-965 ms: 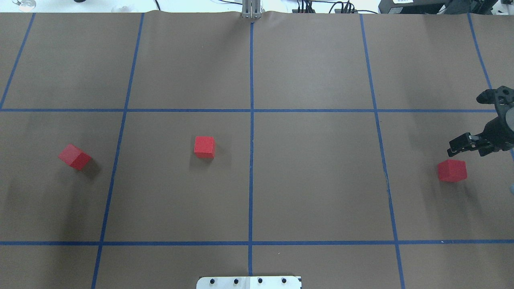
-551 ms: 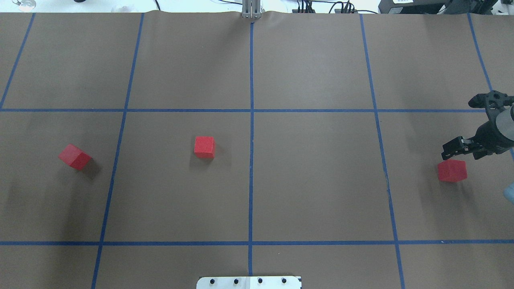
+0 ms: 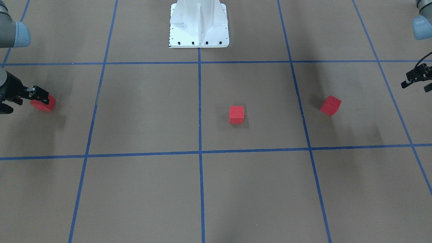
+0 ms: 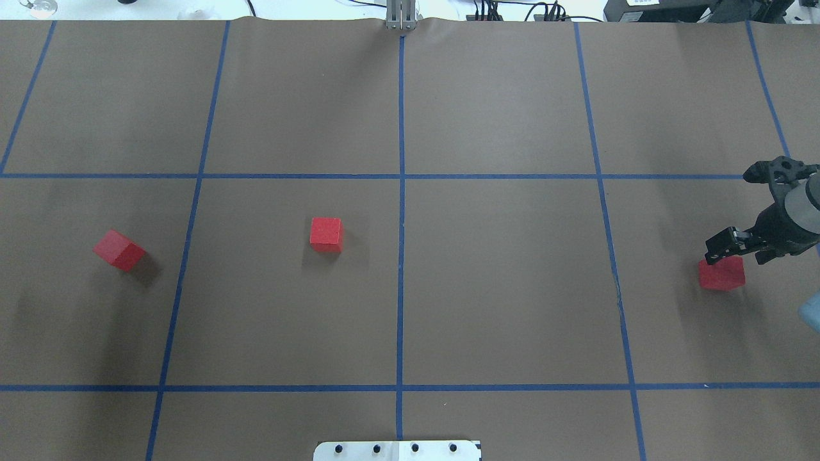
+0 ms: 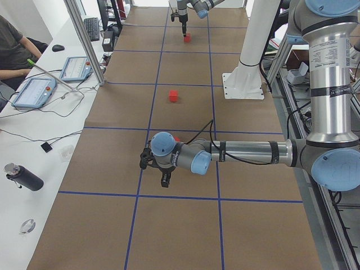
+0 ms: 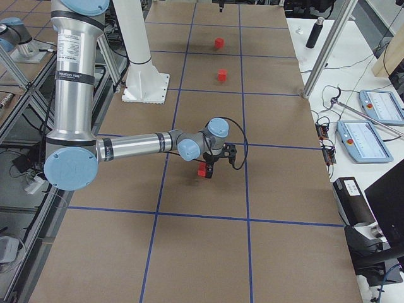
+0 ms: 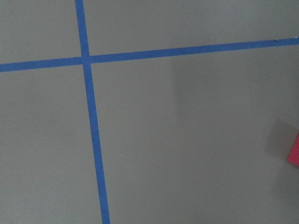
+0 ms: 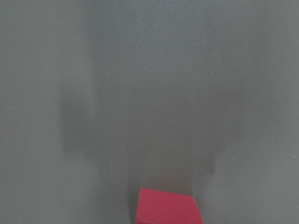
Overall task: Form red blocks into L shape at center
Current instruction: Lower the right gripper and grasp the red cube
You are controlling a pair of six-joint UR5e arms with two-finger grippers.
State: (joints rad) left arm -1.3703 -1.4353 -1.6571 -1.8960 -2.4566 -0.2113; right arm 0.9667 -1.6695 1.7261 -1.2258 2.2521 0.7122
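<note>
Three red blocks (image 4: 326,232) lie apart in a row, unjoined. In the overhead view the rightmost block (image 4: 722,275) sits at 6 o'clock of the right gripper (image 4: 742,255), jaws apart, one finger (image 4: 721,245) overlapping its far edge; the center (image 4: 416,275) lies at its 9 o'clock. A cube, it offers no long axis. Left gripper (image 3: 414,78), far off: jaws open.

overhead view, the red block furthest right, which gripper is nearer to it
Right. The right gripper hovers just beside that red block; the left gripper is far across at the opposite end, outside the overhead view.
</note>
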